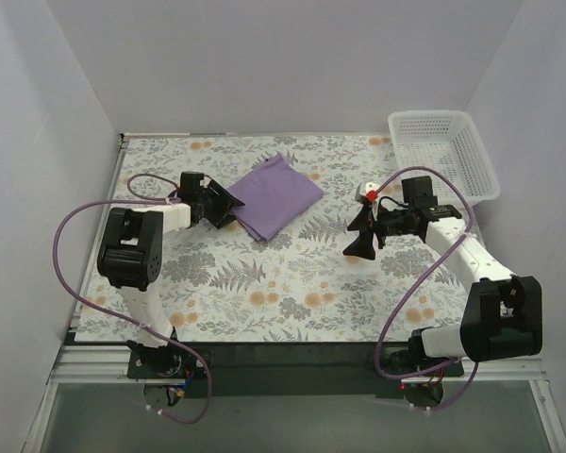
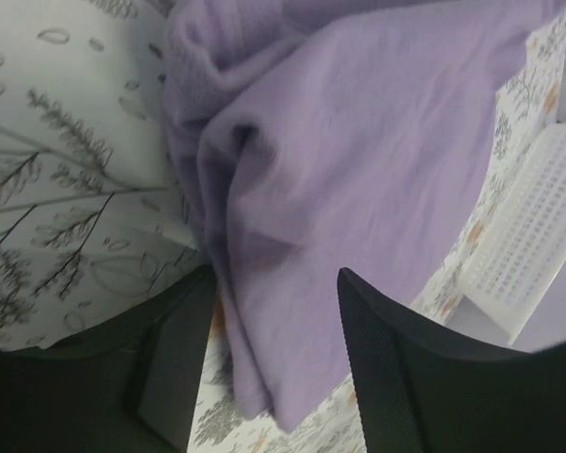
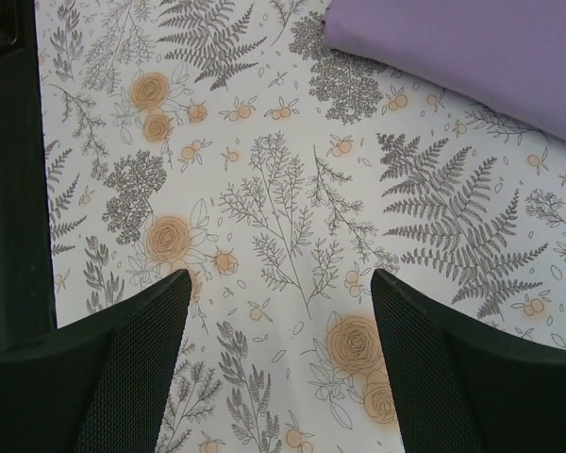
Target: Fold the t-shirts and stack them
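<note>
Left fingers (image 2: 387, 368), parted, straddle the t-shirt (image 2: 358, 142) edge (not clamped); right fingers (image 3: 434, 368) hover wide, empty.

bright, soft, even light falls from above. the t-shirt (image 1: 275, 196) throws only a thin shadow along its near edge. in the left wrist view its folds are shaded, and the basket (image 2: 533, 236) beyond it is blurred.

T-shirt (image 1: 275, 196): plain lavender-purple. Table cover (image 1: 292, 302): white ground, grey fern and leaf sprigs, pale orange blossoms. Basket (image 1: 479, 170): white, open lattice. Arm cables (image 1: 59, 247): purple. Gripper fingers (image 3: 123, 377): black, fine mesh texture.
</note>
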You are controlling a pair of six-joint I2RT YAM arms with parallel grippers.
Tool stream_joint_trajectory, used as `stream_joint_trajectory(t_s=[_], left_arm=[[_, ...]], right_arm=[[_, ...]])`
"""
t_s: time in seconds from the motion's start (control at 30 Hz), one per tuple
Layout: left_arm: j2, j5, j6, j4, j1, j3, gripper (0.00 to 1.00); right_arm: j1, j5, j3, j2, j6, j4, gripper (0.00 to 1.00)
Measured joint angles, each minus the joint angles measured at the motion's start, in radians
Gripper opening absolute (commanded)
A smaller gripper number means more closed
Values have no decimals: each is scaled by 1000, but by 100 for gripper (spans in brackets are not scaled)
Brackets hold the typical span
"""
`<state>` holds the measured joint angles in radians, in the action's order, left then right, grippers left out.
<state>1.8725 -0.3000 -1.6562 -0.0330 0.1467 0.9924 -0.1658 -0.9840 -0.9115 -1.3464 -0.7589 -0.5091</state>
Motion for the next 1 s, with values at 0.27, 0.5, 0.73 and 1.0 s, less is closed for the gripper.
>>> stream_joint_trajectory(t_s=[0.27,0.5,0.73,1.0], left_arm=[[67,60,33,59,10,78,0],[116,63,296,298,-179,257,0],[248,192,446,530,-429,537,21],[306,450,528,679,-457,769,59]], right_arm=[[80,-64,22,6,-8,18,83],[122,-93,25,30,-9,18,83],[123,-111,25,45,-15,17,83],[123,-124,25,53,-27,14,83]])
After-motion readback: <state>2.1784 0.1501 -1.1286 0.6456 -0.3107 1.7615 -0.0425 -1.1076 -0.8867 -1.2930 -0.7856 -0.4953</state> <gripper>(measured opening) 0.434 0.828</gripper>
